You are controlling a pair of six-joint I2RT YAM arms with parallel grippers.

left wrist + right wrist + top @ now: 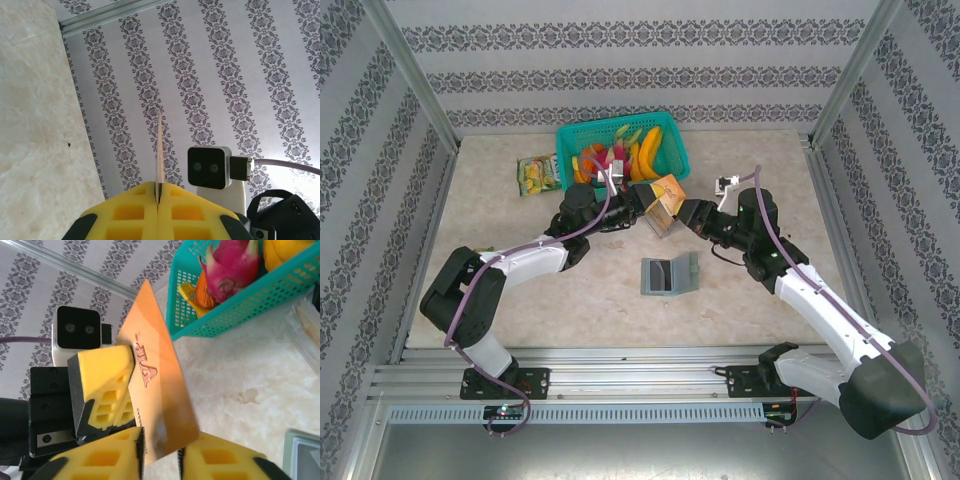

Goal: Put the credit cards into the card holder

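An orange-brown credit card [667, 192] hangs in the air between both grippers, above the middle of the table. My left gripper [646, 206] is shut on it; in the left wrist view the card [159, 150] stands edge-on, pinched between the closed yellow pads [135, 210]. My right gripper [160, 450] is open, its jaws apart on either side of the card's lower corner [165, 430]. The left gripper's finger [102, 377] presses the card's face. The grey-green card holder [668, 275] lies open on the table below, a dark card in it.
A teal basket [620, 150] of fruit stands at the back, just behind the grippers. A yellow-green snack packet [537, 175] lies to its left. A small clear box [725, 184] sits by the right arm. Patterned walls close in three sides.
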